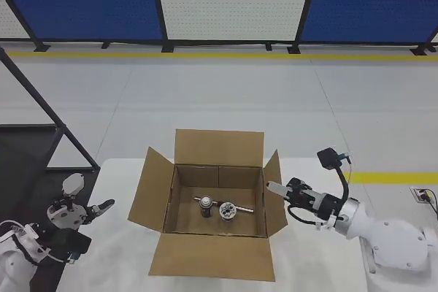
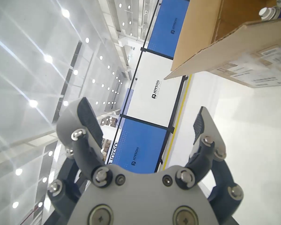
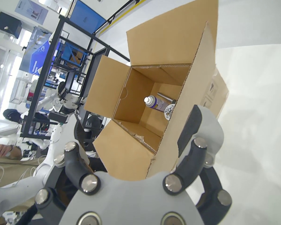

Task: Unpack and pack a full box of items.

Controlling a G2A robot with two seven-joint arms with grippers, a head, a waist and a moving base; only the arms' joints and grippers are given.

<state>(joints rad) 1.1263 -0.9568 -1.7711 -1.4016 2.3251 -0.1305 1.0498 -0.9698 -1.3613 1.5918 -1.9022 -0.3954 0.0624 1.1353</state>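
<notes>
Box, brown corrugated cardboard (image 1: 219, 150): stood near the middle of the white surface (image 1: 117, 241), mouth up, all four flaps folded outward. One outer wall carried printed labels.

Contents, item one: dark cylindrical spray can with a white cap (image 1: 204, 205). It stood upright on the box floor, left of centre as seen from above.

Contents, item two: round silver metal part with a thin rod (image 1: 228, 211). It lay on the box floor just beside the can, on the can's right, with the rod pointing toward the right wall. I could not tell whether the two items touched.

My right hand (image 3: 135, 115): was at the box's right flap, fingers spread wide, with the flap's edge standing between them. One black pad (image 3: 187, 134) faced the side of the flap away from the box's mouth, with a gap showing. The other finger sat on the mouth side, in plain view. It pinched nothing.

My left hand (image 2: 145, 120): was to the left of the box and well apart from it, by the surface's left edge. Its fingers were spread, with nothing between the pads.
</notes>
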